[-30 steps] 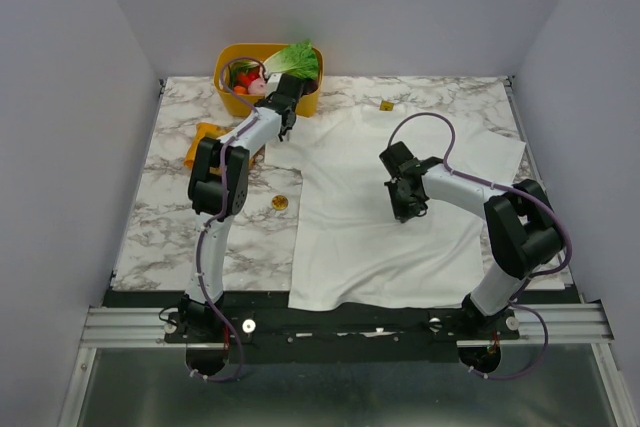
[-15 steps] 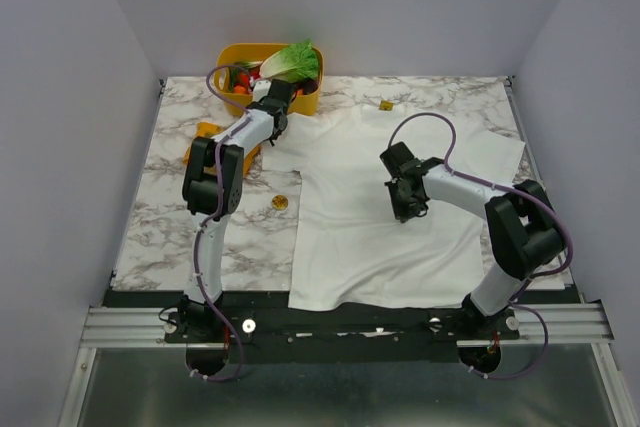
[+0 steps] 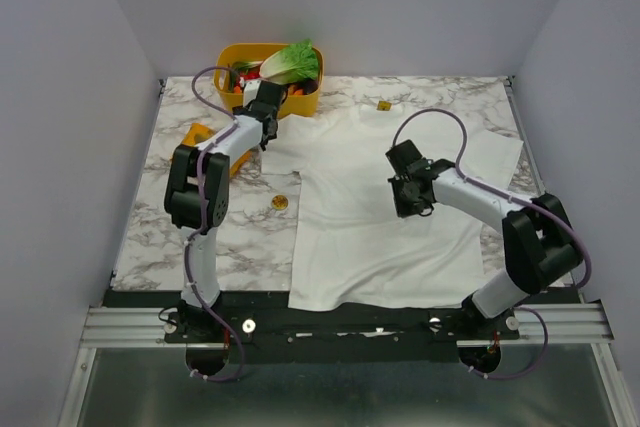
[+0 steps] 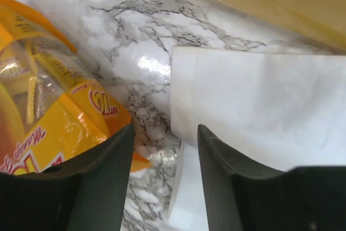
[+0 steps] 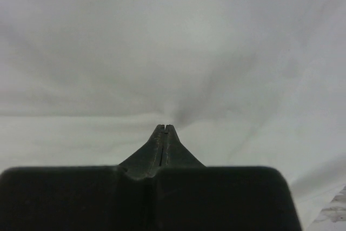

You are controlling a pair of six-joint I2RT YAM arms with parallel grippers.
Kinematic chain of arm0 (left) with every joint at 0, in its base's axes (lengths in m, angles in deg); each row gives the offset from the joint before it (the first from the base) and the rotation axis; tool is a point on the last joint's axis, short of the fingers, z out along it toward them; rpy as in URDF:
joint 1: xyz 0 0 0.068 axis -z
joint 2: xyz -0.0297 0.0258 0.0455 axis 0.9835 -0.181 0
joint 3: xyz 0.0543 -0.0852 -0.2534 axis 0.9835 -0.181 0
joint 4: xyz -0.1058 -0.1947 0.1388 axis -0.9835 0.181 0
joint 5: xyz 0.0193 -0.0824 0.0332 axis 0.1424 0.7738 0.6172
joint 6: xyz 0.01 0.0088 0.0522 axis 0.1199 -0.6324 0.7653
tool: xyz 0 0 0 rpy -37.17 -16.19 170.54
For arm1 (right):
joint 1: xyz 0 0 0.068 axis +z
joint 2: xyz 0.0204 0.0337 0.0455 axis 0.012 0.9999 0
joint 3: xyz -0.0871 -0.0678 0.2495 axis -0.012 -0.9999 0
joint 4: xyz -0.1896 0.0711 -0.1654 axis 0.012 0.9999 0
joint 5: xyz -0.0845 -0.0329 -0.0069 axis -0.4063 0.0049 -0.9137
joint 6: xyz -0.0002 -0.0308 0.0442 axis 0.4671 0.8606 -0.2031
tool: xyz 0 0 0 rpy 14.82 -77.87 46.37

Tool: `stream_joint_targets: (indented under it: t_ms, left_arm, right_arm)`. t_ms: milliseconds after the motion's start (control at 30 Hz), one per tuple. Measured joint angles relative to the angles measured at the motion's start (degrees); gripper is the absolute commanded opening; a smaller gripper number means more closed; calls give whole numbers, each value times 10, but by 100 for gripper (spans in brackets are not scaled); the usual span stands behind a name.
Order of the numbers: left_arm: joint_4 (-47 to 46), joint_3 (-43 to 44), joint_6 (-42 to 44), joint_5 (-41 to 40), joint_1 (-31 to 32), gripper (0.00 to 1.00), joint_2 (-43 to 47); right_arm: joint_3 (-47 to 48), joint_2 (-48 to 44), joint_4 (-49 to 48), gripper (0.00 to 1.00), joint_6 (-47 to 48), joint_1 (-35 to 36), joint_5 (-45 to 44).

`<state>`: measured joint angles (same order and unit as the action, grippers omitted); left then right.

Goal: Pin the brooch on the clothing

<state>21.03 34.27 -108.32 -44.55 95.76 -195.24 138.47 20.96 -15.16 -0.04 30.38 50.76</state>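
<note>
The clothing point(image 3: 360, 237), a white T-shirt with a yellow collar tag point(image 3: 385, 105), lies spread over the middle and right of the marble table. The brooch point(image 3: 280, 203), a tiny gold disc, lies on bare marble just left of the shirt's edge, with neither gripper at it. My left gripper point(image 3: 262, 139) hovers open over the tip of the left sleeve point(image 4: 243, 90), and its fingers point(image 4: 102, 187) hold nothing. My right gripper point(image 3: 408, 202) is shut, tips just lifted off the shirt's chest. In the right wrist view the cloth point(image 5: 173, 41) puckers beneath the closed gripper point(image 5: 164, 128).
An orange snack packet point(image 3: 205, 142) lies left of the sleeve, close beside my left gripper point(image 4: 165, 133). A yellow basket point(image 3: 250, 57) with lettuce point(image 3: 292, 59) and other food stands at the back left. The table's front edge runs along the shirt's hem.
My left gripper drew the sleeve leftward toward the snack packet, then opened and let it go. The right gripper stayed shut and rose slightly off the chest.
</note>
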Motion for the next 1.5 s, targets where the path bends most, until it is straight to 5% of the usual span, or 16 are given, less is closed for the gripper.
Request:
stream_joint_targets:
  t_ms: [33, 200, 367, 400, 500, 733, 967, 1233, 1300, 1500]
  left_arm:
    - [-10, -22, 5, 3, 1, 86, 26]
    - [-69, -86, 31, 19, 13, 92, 151]
    - [-116, -134, 37, 70, 35, 92, 259]
    - [-120, -149, 36, 83, 37, 92, 273]
    - [-148, -240, 31, 140, 40, 92, 341]
    - [-162, -427, 0, 235, 31, 92, 449]
    - [-160, -476, -26, 274, 19, 85, 502]
    - [-173, -528, -64, 321, -16, 76, 501]
    - [-192, -551, -75, 348, -31, 76, 497]
    - [-285, -605, -99, 449, -66, 76, 437]
  right_arm:
    - [0, -14, 0, 2, 0, 0, 1]
    - [0, -104, -5, 11, 0, 0, 3]
    - [-2, -201, -26, 60, -5, 0, 20]
    - [-7, -222, -37, 76, -4, 0, 28]
    - [-29, -275, -63, 99, -3, 1, 59]
    - [-109, -352, -161, 100, -1, 2, 188]
    - [-109, -259, -254, 97, -20, 6, 277]
    - [3, -70, -280, 67, -40, 66, 303]
    - [45, -24, -287, 49, -45, 87, 307]
    - [130, 95, -305, 22, -57, 125, 321]
